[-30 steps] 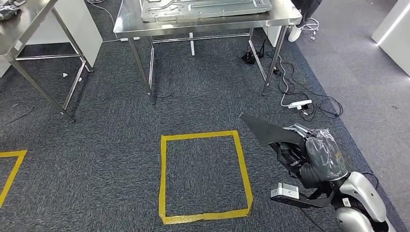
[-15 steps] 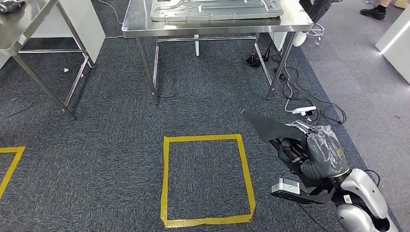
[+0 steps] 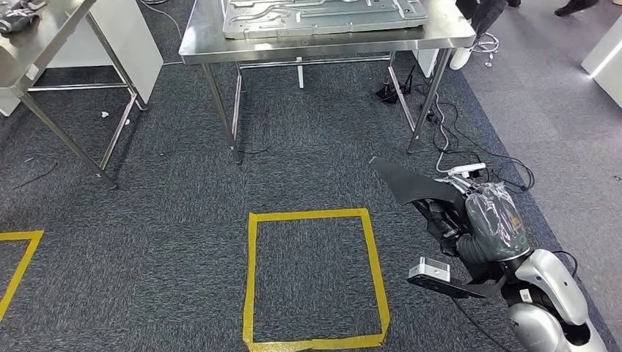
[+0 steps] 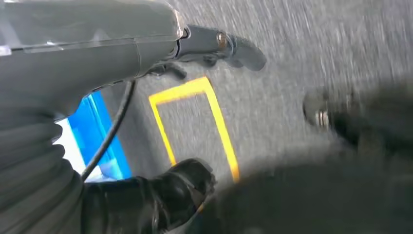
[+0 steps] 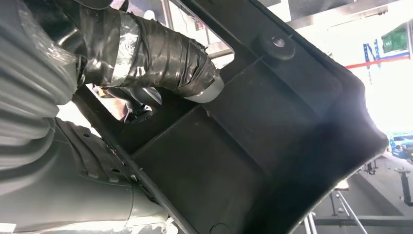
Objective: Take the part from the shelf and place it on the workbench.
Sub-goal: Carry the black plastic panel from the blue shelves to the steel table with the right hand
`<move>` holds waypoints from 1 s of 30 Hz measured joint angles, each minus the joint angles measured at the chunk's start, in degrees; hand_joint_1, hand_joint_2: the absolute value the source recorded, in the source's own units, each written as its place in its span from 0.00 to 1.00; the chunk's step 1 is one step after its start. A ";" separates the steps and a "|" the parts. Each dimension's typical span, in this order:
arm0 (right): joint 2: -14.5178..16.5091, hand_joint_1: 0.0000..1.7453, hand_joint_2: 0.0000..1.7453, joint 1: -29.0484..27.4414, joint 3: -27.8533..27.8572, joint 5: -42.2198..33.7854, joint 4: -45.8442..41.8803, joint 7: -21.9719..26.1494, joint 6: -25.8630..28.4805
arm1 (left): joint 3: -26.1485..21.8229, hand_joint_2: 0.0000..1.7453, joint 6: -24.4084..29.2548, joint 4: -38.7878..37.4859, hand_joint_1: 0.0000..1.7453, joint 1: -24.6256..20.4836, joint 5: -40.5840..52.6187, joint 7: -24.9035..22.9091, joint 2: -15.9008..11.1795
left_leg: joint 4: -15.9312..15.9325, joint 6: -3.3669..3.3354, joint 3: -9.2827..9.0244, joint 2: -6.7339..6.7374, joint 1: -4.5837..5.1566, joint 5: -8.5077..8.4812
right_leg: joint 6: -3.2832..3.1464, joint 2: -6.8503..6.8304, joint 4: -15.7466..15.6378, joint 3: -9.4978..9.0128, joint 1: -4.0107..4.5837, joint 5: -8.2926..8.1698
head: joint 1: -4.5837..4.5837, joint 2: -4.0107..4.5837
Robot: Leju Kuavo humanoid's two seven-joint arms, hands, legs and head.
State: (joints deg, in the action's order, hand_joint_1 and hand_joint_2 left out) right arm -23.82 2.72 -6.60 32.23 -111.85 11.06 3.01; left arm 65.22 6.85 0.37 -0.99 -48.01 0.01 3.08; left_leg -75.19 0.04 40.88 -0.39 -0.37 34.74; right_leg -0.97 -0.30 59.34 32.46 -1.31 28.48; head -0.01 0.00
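Observation:
In the head view my right hand (image 3: 480, 224) grips a flat black plastic part (image 3: 411, 189) low at my right side, above the carpet; the part's pointed end sticks out towards the steel workbench (image 3: 202, 42). That workbench stands ahead of me across the carpet with a large grey metal panel (image 3: 323, 13) lying on it. Seen from the right wrist, taped fingers (image 5: 160, 53) hook through an opening in the ribbed black part (image 5: 272, 146). From the left wrist, my left hand (image 4: 146, 53) hangs over the carpet, fingers apart and holding nothing.
A yellow tape square (image 3: 251, 279) marks the carpet just in front of me, and another tape corner (image 3: 22, 249) lies at the left. A second steel table (image 3: 44, 44) stands at the far left. Cables and a power strip (image 3: 467, 169) lie by the workbench's right legs. A person's shoe (image 3: 462, 57) is behind it.
The whole picture has shifted as the camera moved; the workbench and tape square sit lower in the picture. My right hand still holds the black part the same way.

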 joint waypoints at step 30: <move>-1.42 1.00 1.00 3.98 -0.33 -1.91 1.22 0.22 -0.12 | 0.14 1.00 -1.33 -0.06 0.00 -0.46 -4.14 -0.21 0.60 | 0.84 -0.20 -1.78 0.03 0.29 1.05 | -0.03 0.35 -0.43 -0.38 0.11 0.01 | -0.05 0.00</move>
State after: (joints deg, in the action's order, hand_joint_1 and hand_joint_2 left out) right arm -25.24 6.70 -6.93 30.33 -110.63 11.28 2.90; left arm 65.35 5.52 0.31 -1.45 -52.15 -0.20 3.67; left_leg -74.35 -0.15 39.10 -0.36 -0.08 35.80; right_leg -1.00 0.05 58.91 32.08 -1.20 28.49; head -0.06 0.00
